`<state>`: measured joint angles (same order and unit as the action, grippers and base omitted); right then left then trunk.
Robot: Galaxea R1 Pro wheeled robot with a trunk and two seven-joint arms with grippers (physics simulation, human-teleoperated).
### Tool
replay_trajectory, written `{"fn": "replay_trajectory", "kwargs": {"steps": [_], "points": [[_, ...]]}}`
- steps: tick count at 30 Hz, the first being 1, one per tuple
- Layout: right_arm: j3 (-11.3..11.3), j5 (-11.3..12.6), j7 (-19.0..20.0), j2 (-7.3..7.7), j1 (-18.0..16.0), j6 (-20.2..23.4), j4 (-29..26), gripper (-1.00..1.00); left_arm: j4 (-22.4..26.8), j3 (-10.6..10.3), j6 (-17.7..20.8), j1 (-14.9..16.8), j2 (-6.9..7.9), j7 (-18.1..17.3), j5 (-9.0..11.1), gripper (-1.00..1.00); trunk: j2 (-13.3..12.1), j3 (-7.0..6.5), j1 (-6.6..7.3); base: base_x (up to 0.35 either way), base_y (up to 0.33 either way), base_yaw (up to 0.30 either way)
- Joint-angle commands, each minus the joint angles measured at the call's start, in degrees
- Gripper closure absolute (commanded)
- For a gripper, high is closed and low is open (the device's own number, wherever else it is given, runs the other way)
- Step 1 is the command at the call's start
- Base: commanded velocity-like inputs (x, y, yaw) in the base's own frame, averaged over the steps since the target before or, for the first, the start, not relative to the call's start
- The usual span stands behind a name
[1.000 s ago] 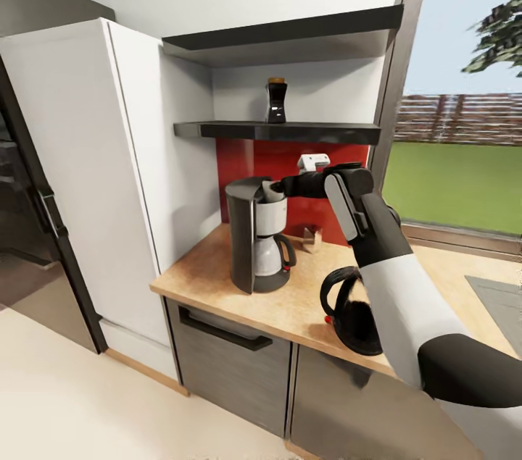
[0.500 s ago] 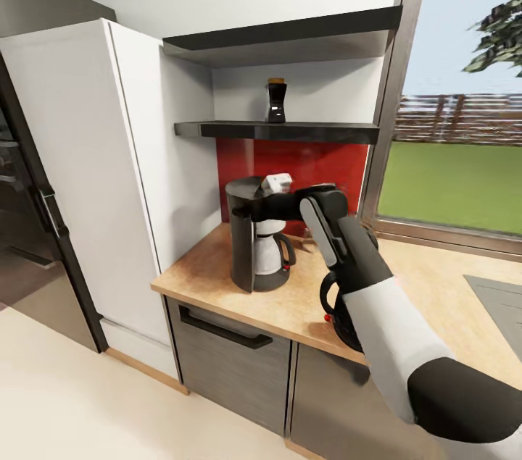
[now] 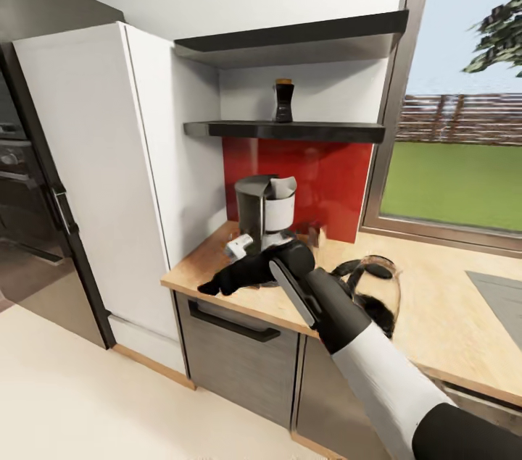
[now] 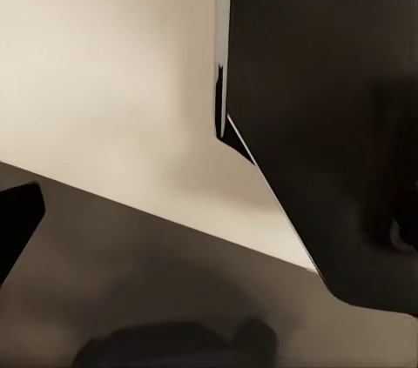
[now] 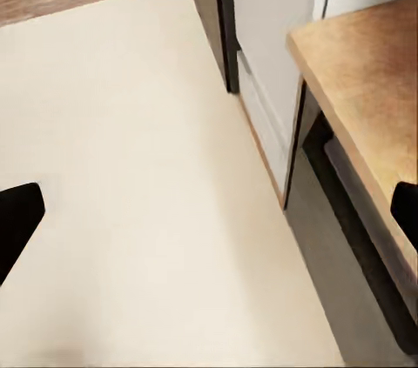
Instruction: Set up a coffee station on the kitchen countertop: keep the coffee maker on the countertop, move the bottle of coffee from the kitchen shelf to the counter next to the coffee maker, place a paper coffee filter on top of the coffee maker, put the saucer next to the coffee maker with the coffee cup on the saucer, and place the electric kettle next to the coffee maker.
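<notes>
The coffee maker [image 3: 262, 212] stands on the kitchen countertop [image 3: 435, 315] in front of the red backsplash. The paper coffee filter [image 3: 282, 187] sticks up from its white basket. On the kitchen shelf [image 3: 290, 130] above stands the bottle of coffee [image 3: 283, 101], upright. To the right of the machine sits the electric kettle [image 3: 375, 290], partly behind my right arm. My right gripper [image 3: 209, 287] hangs past the counter's front edge, below the machine, open and empty [image 5: 209, 211]. In the left wrist view one dark fingertip [image 4: 15, 222] of the left gripper shows at the frame edge over a beige surface.
A tall white cabinet [image 3: 94, 177] adjoins the counter's left end, with dark appliances beyond. A small brown box [image 3: 313, 234] sits behind the machine. The sink [image 3: 500, 293] lies far right under the window. Dark cabinet fronts [image 3: 232, 351] and beige floor [image 5: 131, 168] lie below.
My right arm has come down from the coffee maker's top to the counter's front edge, leaving the paper filter in the basket. The head view has shifted slightly.
</notes>
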<state>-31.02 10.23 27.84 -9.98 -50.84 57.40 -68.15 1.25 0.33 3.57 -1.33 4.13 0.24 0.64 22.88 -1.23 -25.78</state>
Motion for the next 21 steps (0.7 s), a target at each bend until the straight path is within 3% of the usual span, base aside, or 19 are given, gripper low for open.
{"fn": "replay_trajectory", "kwargs": {"steps": [1, 8, 10, 12, 13, 14, 15, 16, 17, 18, 20, 21], "points": [[-0.2, 0.2, 0.4, -0.02, 1.1, 0.3, 0.3, -1.00, 0.1, 0.0, 0.3, 0.0, 0.00, 0.0, 0.1, -1.00, 0.0, 0.00, -0.01, -0.135, 0.153, 0.000], [-0.5, 0.1, 1.3, -0.02, 7.1, 0.1, 5.8, -1.00, 0.2, -0.1, 0.3, 0.1, 0.04, 0.0, 0.0, -1.00, 0.0, 0.00, -0.01, -0.033, 0.037, 0.000], [-0.7, 0.0, 1.4, -0.02, 8.4, 0.0, 10.2, -1.00, 0.2, -0.1, 0.3, 0.1, 0.07, 0.0, 0.0, -1.00, 0.0, 0.00, -0.01, -0.003, 0.004, 0.000], [-2.8, 0.0, 1.4, -0.02, 9.4, -0.5, 16.0, -1.00, 0.2, -0.1, 0.3, 0.1, 0.08, 0.0, 0.0, -1.00, 0.0, 0.00, -0.01, -0.001, 0.001, 0.000], [-5.0, 0.0, 1.3, -0.02, 9.7, -1.9, 20.3, -1.00, 0.2, -0.1, 0.3, 0.1, 0.09, 0.0, 0.0, -1.00, 0.0, 0.00, -0.01, 0.000, 0.000, 0.000], [-6.8, -0.1, 1.3, -0.02, 9.9, -3.5, 23.8, -1.00, 0.2, -0.1, 0.3, 0.1, 0.07, 0.1, -0.1, -1.00, 0.0, 0.00, -0.01, 0.000, 0.000, 0.000], [-10.2, -0.1, 1.2, -0.02, 10.0, -8.4, 31.5, -1.00, 0.2, -0.1, 0.4, 0.2, 0.08, 0.2, -0.1, -1.00, 0.0, 0.00, -0.01, 0.000, 0.000, 0.000], [-11.5, 0.0, 1.2, -0.02, 10.1, -11.1, 35.4, -1.00, 0.2, -0.1, 0.4, 0.2, 0.09, 0.2, -0.2, -1.00, 0.0, 0.00, -0.01, 0.000, 0.000, 0.000], [-12.3, 0.0, 1.2, -0.02, 10.1, -13.8, 39.6, -1.00, 0.2, -0.1, 0.4, 0.2, 0.06, 0.2, -0.2, -1.00, 0.0, 0.00, -0.01, 0.000, 0.000, 0.000], [-13.2, -0.1, 1.2, -0.02, 10.4, -18.9, 48.0, -1.00, 0.2, -0.1, 0.4, 0.2, -0.01, 0.4, -0.2, -1.00, 0.0, 0.00, -0.01, 0.000, 0.000, 0.000], [-13.6, -0.1, 1.1, -0.02, 11.2, -27.2, 59.2, -1.00, 0.2, -0.2, 0.4, 0.3, -0.07, 0.5, -0.3, -1.00, 0.0, 0.00, -0.01, 0.000, 0.000, 0.000], [-13.6, -0.2, 1.1, -0.02, 11.8, -29.9, 62.0, -1.00, 0.2, -0.2, 0.4, 0.3, -0.04, 0.5, -0.3, -1.00, 0.0, 0.00, -0.01, 0.000, 0.000, 0.000]]}}
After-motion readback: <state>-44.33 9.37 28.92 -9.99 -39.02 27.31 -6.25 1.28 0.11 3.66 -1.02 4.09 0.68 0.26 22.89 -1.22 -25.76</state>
